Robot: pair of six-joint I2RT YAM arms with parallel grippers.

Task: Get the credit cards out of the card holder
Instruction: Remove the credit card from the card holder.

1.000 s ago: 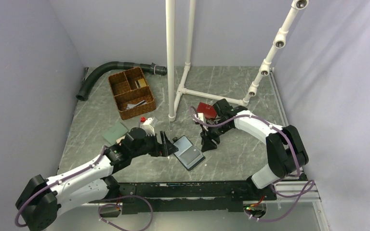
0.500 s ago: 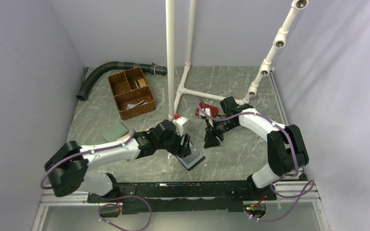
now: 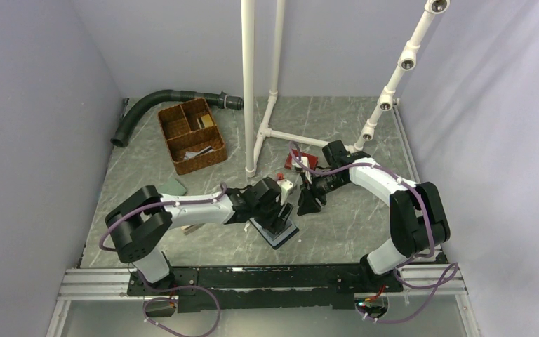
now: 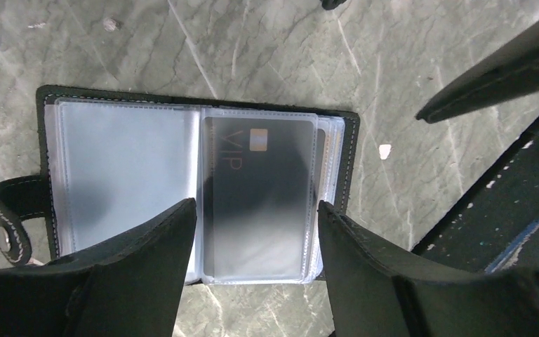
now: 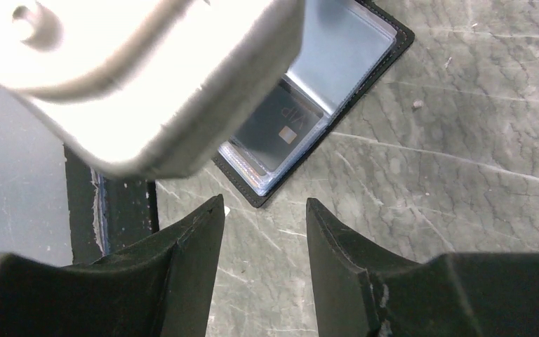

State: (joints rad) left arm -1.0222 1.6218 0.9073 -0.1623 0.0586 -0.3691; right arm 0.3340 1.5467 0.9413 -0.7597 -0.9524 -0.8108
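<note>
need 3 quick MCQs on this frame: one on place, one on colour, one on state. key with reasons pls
1. Where is the dark VIP card?
A. in a clear sleeve of the card holder
B. lying loose outside it
C. lifted in mid-air

2. What colour is the wallet by the white pipe frame?
A. yellow
B. red
C. white

3. How is the card holder?
A. snapped shut
B. standing on edge
C. lying open, sleeves up

Key:
1 A: the left wrist view shows the card behind clear plastic on the holder's right half.
2 B: the top view shows red just in front of the frame's low pipe.
3 C: both halves lie flat on the table with the sleeves facing the camera.
</note>
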